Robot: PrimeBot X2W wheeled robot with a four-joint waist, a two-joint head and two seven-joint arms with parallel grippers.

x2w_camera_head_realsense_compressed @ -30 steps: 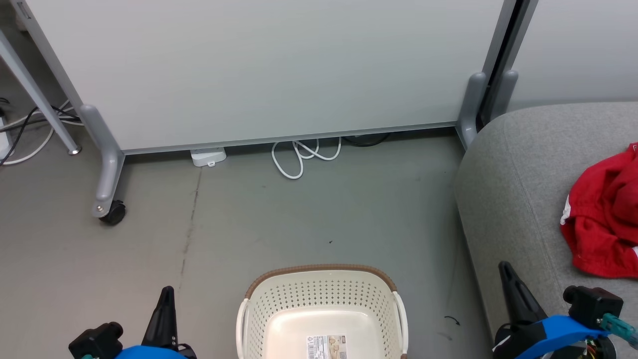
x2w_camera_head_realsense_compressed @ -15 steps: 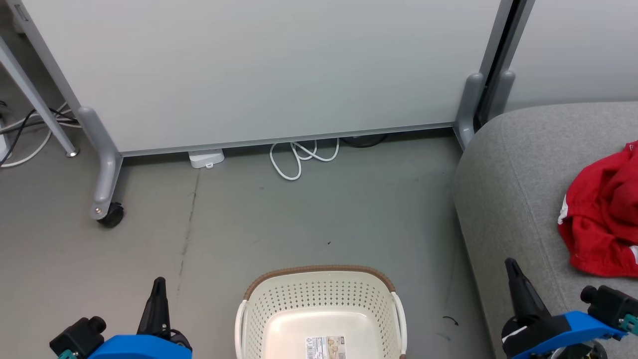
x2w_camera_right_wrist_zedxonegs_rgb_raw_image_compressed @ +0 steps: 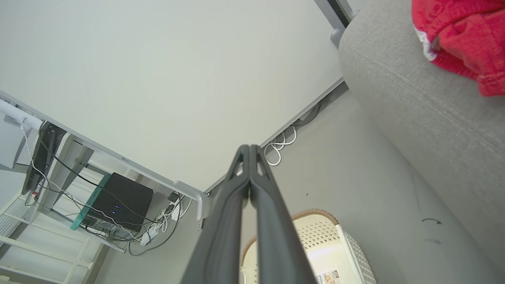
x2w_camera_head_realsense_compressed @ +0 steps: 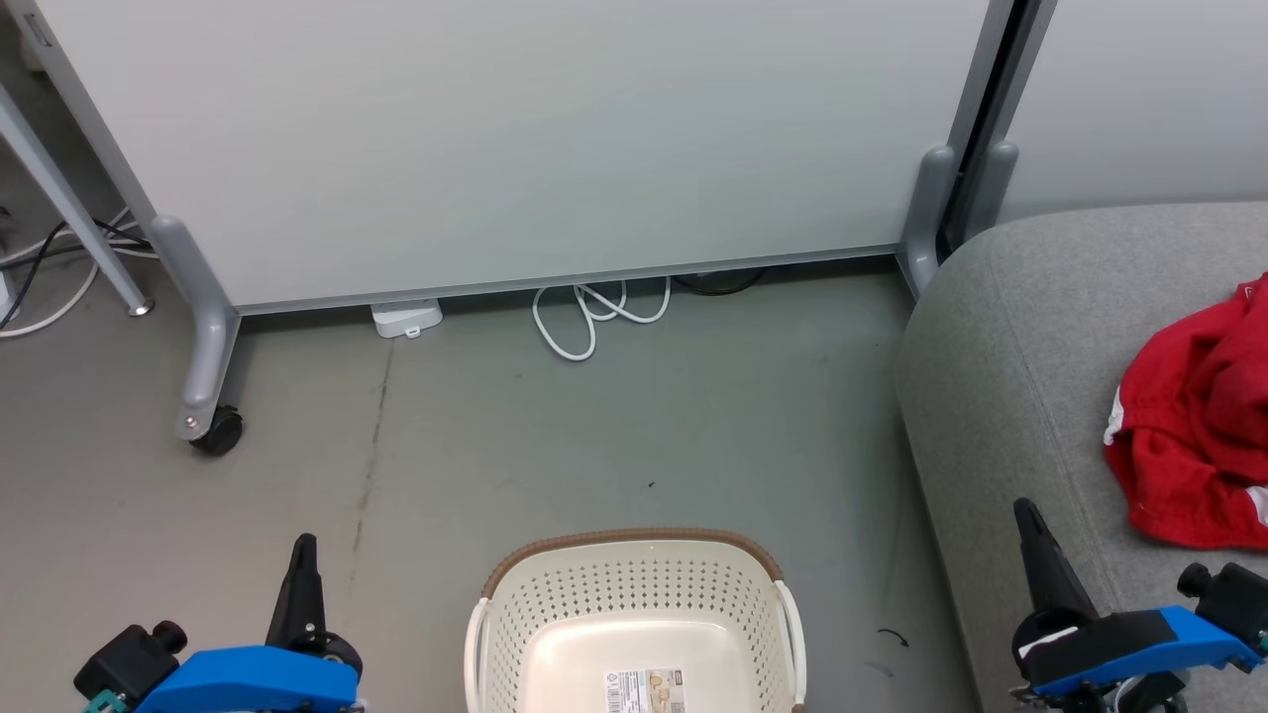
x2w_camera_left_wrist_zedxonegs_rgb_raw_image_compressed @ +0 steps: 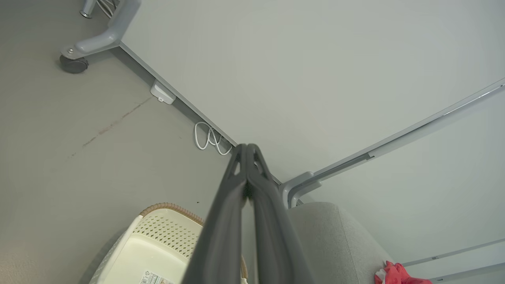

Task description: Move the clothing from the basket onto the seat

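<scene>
The cream basket [x2w_camera_head_realsense_compressed: 634,584] with its brown rim stands on the floor at the bottom centre; inside it I see a bare bottom with a label. Red clothing [x2w_camera_head_realsense_compressed: 1194,426] with white trim lies bunched on the grey seat [x2w_camera_head_realsense_compressed: 1020,347] at the right, also seen as clothing [x2w_camera_right_wrist_zedxonegs_rgb_raw_image_compressed: 461,35] on the seat [x2w_camera_right_wrist_zedxonegs_rgb_raw_image_compressed: 414,102] in the right wrist view. My left gripper [x2w_camera_head_realsense_compressed: 302,547] is shut with nothing in it, left of the basket. My right gripper [x2w_camera_head_realsense_compressed: 1025,515] is shut and bare, over the seat's front edge, below the clothing. Both wrist views show fingers pressed together: left gripper [x2w_camera_left_wrist_zedxonegs_rgb_raw_image_compressed: 246,149], right gripper [x2w_camera_right_wrist_zedxonegs_rgb_raw_image_compressed: 249,150].
A pale partition [x2w_camera_head_realsense_compressed: 515,139] on wheeled grey feet [x2w_camera_head_realsense_compressed: 203,396] closes off the back. A white cable loop [x2w_camera_head_realsense_compressed: 589,312] and a small white box [x2w_camera_head_realsense_compressed: 406,317] lie at its base. Bare grey floor [x2w_camera_head_realsense_compressed: 594,436] spreads between partition and basket. A desk with cables [x2w_camera_right_wrist_zedxonegs_rgb_raw_image_compressed: 110,205] stands to the left.
Both grippers have risen slightly and sit a little higher in the head view, the left one outward to the left. The camera has shifted slightly. Basket and clothing have stayed put.
</scene>
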